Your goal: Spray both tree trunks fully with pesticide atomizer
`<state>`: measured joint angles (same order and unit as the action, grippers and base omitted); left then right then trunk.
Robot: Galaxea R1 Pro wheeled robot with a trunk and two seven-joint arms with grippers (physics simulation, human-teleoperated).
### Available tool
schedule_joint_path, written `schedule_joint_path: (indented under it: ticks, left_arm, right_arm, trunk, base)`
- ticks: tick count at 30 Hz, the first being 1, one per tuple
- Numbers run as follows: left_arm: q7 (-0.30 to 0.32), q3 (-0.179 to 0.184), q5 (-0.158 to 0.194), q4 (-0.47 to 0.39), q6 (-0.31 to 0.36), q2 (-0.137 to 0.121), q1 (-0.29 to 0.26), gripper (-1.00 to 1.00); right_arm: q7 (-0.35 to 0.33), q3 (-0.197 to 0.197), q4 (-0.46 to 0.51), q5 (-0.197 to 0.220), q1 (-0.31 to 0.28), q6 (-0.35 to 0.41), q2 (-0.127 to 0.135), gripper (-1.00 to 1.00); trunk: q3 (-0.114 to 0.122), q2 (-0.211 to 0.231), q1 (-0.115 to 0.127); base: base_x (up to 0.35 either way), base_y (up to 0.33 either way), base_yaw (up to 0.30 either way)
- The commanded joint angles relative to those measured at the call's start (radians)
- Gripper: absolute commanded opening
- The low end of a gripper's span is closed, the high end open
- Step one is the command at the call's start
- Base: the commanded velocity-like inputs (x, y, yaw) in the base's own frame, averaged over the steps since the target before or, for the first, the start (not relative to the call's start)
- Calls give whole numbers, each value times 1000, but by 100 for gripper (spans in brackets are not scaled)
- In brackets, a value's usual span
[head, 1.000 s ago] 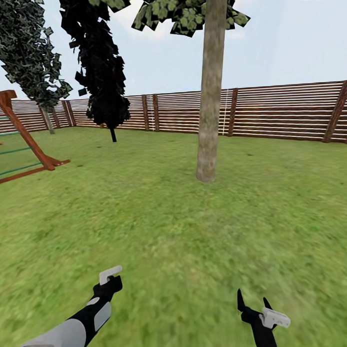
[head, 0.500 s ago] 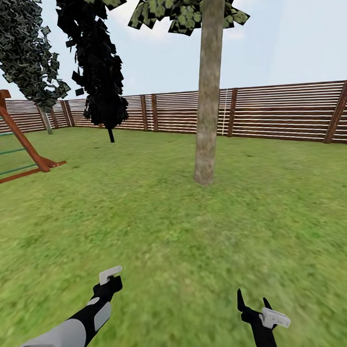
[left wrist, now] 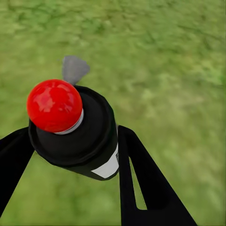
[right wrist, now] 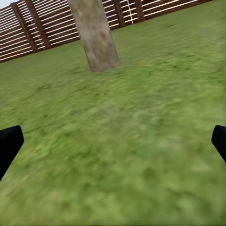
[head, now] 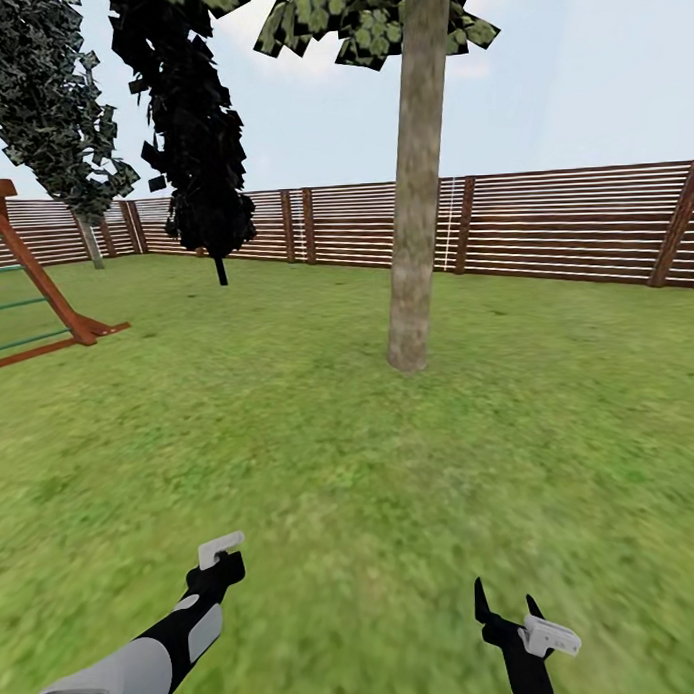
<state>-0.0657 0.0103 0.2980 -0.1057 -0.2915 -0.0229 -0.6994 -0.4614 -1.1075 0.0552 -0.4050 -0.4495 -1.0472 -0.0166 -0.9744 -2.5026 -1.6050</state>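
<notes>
Your left gripper [left wrist: 70, 155] is clamped on the atomizer [left wrist: 77, 129]: a near-black bottle with a glossy red ball cap, a small white label and a grey nozzle tip, pinched between two flat black fingers [left wrist: 141, 179]. In the head view it sits at the lower left of the frame, at the tip of your black-and-grey arm.

Your right gripper [head: 506, 610], at the lower right, has its two pointed black fingers spread apart with nothing between them.

Ahead, just above frame centre, stands one tree [head: 413, 185], its trunk a straight, mottled grey-brown column. The lawn [head: 341, 457] is blurry green grass. A brown slatted fence [head: 573, 224] runs across the back. At the upper left are one black conifer [head: 194, 132] and one grey-green tree [head: 48, 97]; at the left edge, a red-brown wooden frame [head: 39, 273].
</notes>
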Motion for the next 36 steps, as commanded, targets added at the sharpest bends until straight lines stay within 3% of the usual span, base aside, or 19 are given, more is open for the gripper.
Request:
schedule_joint_path:
  ticks: [1, 15, 36]
  left_arm:
    - [0, 0, 0, 0, 0, 0, 0, -100]
    - [3, 0, 0, 0, 1, 0, 0, -100]
    - [4, 0, 0, 0, 2, 5, 0, -100]
  right_arm:
    - [0, 0, 0, 0, 0, 0, 0, 100]
    - [0, 0, 0, 0, 0, 0, 0, 100]
    - [4, 0, 2, 2, 0, 13, 0, 100]
  trunk:
    - [0, 0, 0]
    - [0, 0, 0]
    - [0, 0, 0]
  base:
    - [16, -5, 0]
    - [25, -5, 0]
    - [305, -162, 0]
